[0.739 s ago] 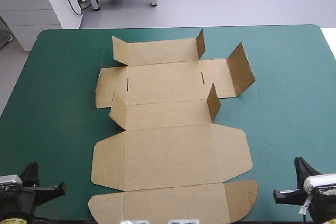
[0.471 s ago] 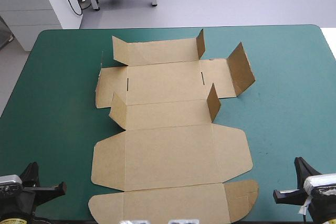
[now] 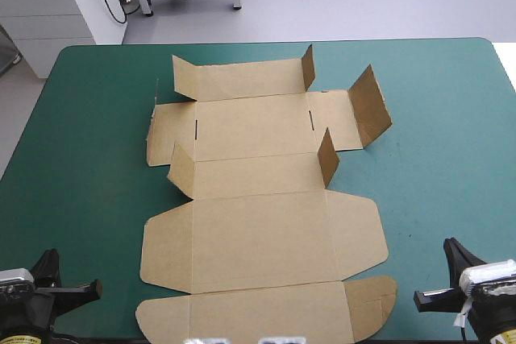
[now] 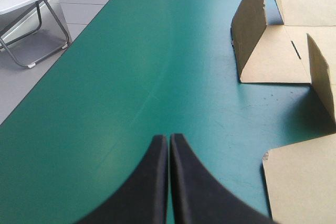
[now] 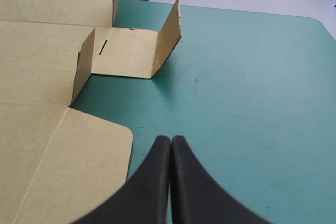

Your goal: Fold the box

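Biggest first: teal-green table cover (image 3: 435, 134), open stretches on either side. Spread mid-table from near edge toward far edge: the box (image 3: 258, 231), a cut sheet of brown board, mostly flat.

Near half flat on the cover: wide panel with rounded side flaps (image 3: 359, 235), then a narrower end strip (image 3: 266, 312) right at the near edge.

Far half with side pieces raised: tall right-hand flap (image 3: 369, 106) tilted up and outward, short upright tabs (image 3: 327, 157) at the ends of the two cross panels, left-hand flap (image 4: 249, 30) standing too. Two thin slots (image 3: 310, 118) cut in the far middle panel. No walls tucked yet.

Then the left gripper (image 4: 168, 145), black curved fins pressed together into one point, nothing held, low over bare cover by the near-left corner. Box's left edge off to one side of it, not touching.

Last the right gripper (image 5: 171, 145): same, black fingers closed tip to tip, empty, over bare cover by the near-right corner. Rounded flap corner just beside it, apart.
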Motion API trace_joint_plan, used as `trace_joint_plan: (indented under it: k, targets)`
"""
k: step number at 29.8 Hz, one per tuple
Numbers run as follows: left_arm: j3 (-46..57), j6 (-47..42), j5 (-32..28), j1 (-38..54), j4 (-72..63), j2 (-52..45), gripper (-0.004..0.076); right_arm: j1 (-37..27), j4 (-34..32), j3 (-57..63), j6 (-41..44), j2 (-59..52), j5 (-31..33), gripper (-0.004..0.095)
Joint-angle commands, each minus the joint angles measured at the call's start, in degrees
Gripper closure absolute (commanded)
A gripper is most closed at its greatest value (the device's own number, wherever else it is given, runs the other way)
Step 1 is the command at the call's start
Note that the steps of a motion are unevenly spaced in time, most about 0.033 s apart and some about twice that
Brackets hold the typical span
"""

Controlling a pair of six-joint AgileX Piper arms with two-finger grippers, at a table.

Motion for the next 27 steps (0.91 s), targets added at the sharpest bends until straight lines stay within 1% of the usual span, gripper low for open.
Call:
trace_joint_plan:
  k: [1,6,7,10,16,19,23,25,27]
  targets:
    - [-1.3,-0.3,-4.3,-0.3,-0.1,1.0,0.0731,-0.2,6.2,-1.7,-4.7,5.8,-3.8,0.0929]
    - [-1.3,-0.3,-4.3,-0.3,-0.1,1.0,0.0731,-0.2,17.7,-7.5,-12.7,17.2,-3.3,0.0927]
    - [-1.3,-0.3,-4.3,-0.3,-0.1,1.0,0.0731,-0.2,19.5,-9.4,-14.2,20.0,-3.3,0.0927]
    - [-1.3,-0.2,-4.3,-0.3,-0.1,1.0,0.0731,-0.2,21.8,-15.6,-16.5,28.5,-2.4,0.0923]
    - [-1.3,0.0,-4.3,-0.3,-0.1,1.0,0.0731,-0.2,21.8,-27.1,-16.5,44.0,2.3,0.0906]
    - [-1.3,0.0,-4.3,-0.3,-0.1,1.0,0.0731,-0.2,21.8,-32.1,-15.3,51.6,5.4,0.0906]
    - [-1.3,0.0,-4.3,-0.3,-0.1,1.0,0.0731,-0.1,20.3,-38.3,-13.4,60.1,9.1,0.0906]
    - [-1.3,0.0,-4.3,-0.3,-0.1,1.0,0.0731,1.1,18.2,-40.8,-12.3,63.3,9.1,0.0905]
    - [-1.3,0.0,-4.3,-0.3,-0.1,1.0,0.0731,3.8,13.5,-43.0,-8.9,66.2,9.0,0.0905]
